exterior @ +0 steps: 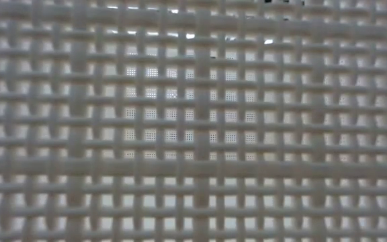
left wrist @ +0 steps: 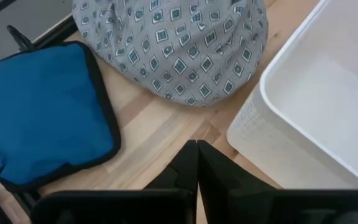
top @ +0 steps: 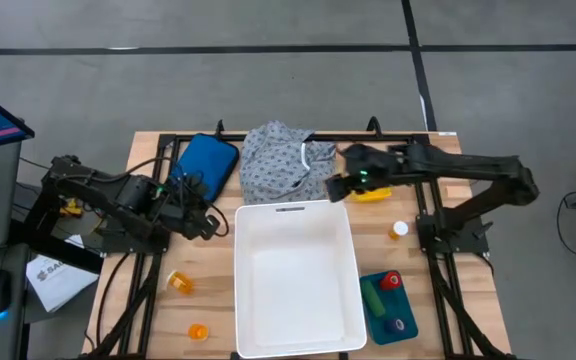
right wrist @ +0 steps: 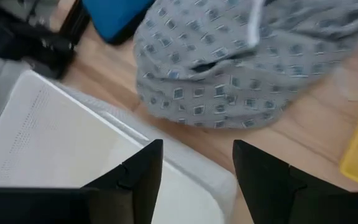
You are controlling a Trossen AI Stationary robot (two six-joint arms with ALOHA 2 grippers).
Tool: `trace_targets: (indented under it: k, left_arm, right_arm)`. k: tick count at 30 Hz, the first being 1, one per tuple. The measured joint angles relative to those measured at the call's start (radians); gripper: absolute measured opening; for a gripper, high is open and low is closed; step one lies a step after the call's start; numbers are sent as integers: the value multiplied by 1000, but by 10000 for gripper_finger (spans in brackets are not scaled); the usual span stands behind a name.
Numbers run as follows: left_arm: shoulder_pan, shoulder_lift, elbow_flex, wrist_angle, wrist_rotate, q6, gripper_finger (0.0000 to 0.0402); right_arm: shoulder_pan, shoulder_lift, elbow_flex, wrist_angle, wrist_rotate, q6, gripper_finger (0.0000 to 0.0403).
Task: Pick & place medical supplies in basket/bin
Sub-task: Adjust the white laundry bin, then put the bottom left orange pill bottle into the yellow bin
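Starting at the left of the high view, the left tool (top: pixel 208 226) is waiting over the wooden counter (top: pixel 208 290) just left of the white bin (top: pixel 295 276), its two fingers pressed together and gripping nothing; its own wrist view shows the dark tips meeting in a point. Just above it, in the upper left part of the counter, a blue pouch (top: pixel 206 162) is lying flat. Two small orange pill bottles are resting at the lower left, one (top: pixel 179 283) nearer the bin, the other (top: pixel 198 331) close to the bottom edge.

In the middle, the bin is sitting empty as far as the high view shows, so the task looks to be at its first pick. The grey-white dotted garment (top: pixel 286 162) is lying crumpled at the upper centre, just above the bin's top rim and beside the pouch.

To the right of it, the right tool (top: pixel 338 186) is hanging at the garment's right edge, near the bin's upper right corner, with its fingers parted and nothing between them. The step in hand appears to be the approach to the yellow item. The next move likely calls for lowering onto the yellow item, closing on it, then lifting clear of the rim.

Further right are the yellow item (top: pixel 373 195), a white-capped bottle (top: pixel 398 229), and, at the lower right, a blue tray (top: pixel 388 306) carrying red (top: pixel 391 281), green (top: pixel 374 296) and purple (top: pixel 399 324) cylinders.
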Motion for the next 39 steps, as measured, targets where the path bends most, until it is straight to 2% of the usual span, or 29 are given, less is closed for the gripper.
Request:
trace_targets:
  k: [7,14,18,22,26,33,35,39]
  left_arm:
    - [-1,-2,0,2,-10,0,0]
    - [-1,-2,0,3,-9,0,0]
    - [-1,-1,0,5,-16,5,0]
    - [-1,-1,0,8,-34,7,0]
    - [-1,-1,0,13,-39,7,0]
    - [-1,-1,0,-25,-43,-10,0]
    - [-1,-1,0,-59,-14,-24,0]
    - [-18,-1,0,-108,133,16,6]
  right_arm:
    - [-67,138,-1,20,-139,-95,191]
    - [-45,149,0,-66,-167,-107,191]
    - [-24,121,0,-121,-164,-102,191]
    - [-21,97,0,-98,-118,-86,191]
    - [-65,57,0,-87,-65,-73,191]
    - [-123,-89,0,-129,-42,-73,191]
    - [-128,-127,0,-154,-38,-73,191]
    - [-119,-181,0,-174,-34,-46,191]
